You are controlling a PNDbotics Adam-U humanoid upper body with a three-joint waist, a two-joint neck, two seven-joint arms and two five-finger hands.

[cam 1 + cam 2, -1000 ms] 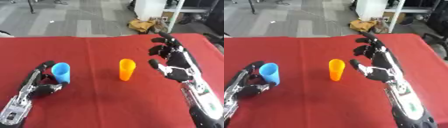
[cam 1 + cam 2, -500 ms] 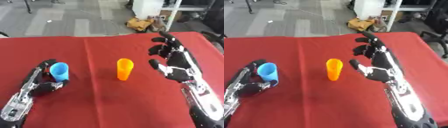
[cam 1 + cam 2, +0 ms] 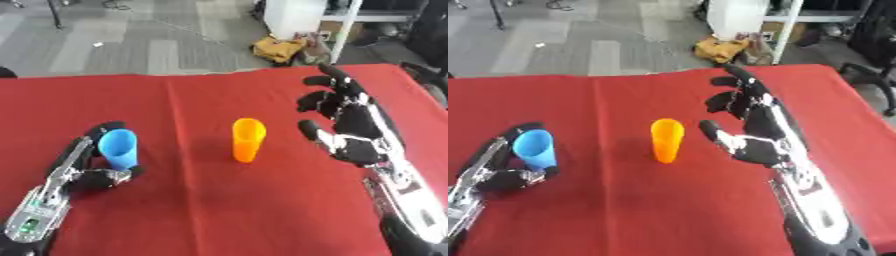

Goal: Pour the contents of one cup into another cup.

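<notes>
Blue plastic cup (image 3: 118,148) stood upright, mouth up, tapered, left hand (image 3: 83,167) curled round its base, orange cup (image 3: 248,139) upright, smooth, just left of right hand (image 3: 350,130), fingers apart and half bent, holding nothing, red cloth table (image 3: 219,210).

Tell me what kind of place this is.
Probably a lab or workshop: a red-covered table on grey carpet tiles, with a white cabinet and an office chair behind. A blue cup and an orange cup stand ready.
</notes>
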